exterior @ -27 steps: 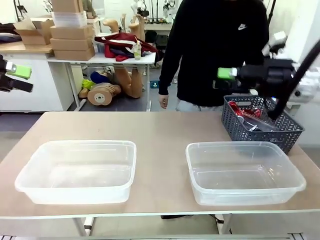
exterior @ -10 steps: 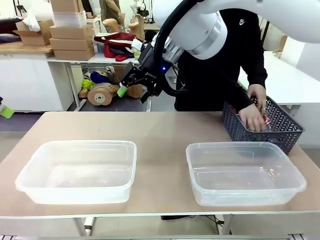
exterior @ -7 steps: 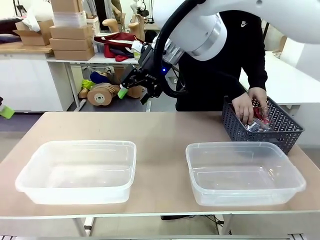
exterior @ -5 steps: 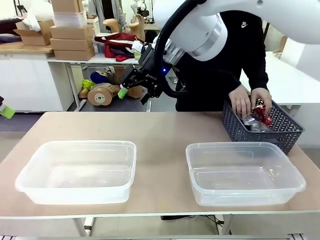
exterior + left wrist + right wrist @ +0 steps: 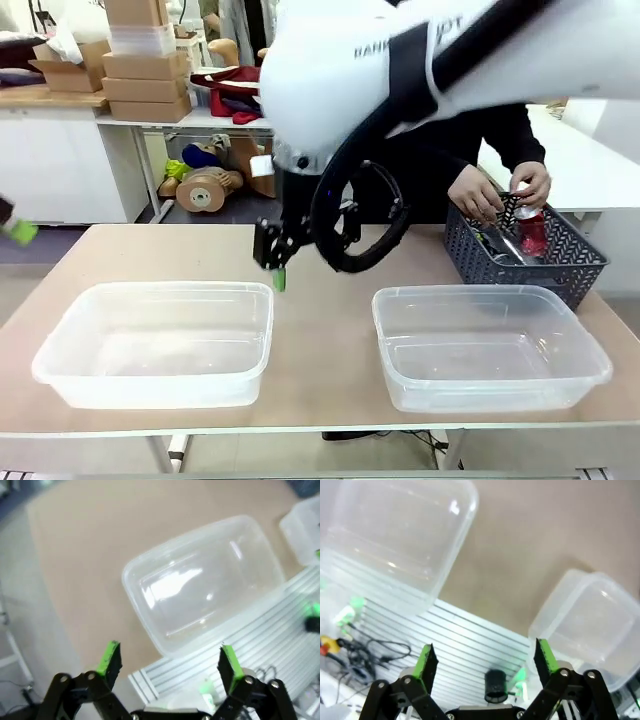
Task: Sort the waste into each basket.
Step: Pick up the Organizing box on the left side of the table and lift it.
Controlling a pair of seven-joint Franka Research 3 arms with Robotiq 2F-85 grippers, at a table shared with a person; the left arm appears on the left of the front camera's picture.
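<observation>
1. Right gripper (image 5: 484, 645) is hanging fingers-down over the bare table (image 5: 322, 335), just past the far right corner of the left tub (image 5: 150, 385), and its jaws are gaping wide with nothing between them
2. Left gripper (image 5: 169, 647) is sitting spread wide too, carrying nothing, out by the left edge of the front view and looking down at one tub
3. Left tub and right tub (image 5: 495, 392) are sitting side by side but apart, long sides running left to right across the table
4. The waste is sitting in the dark grey lattice basket (image 5: 470, 255) at the far right, just behind the right tub. A red can (image 5: 532, 235) is poking up roughly on end, and some clear plastic next to it is too jumbled to tell which way it's pointing
5. The person's hands (image 5: 476, 192) are hovering over that basket, pinching something crumpled between them
</observation>
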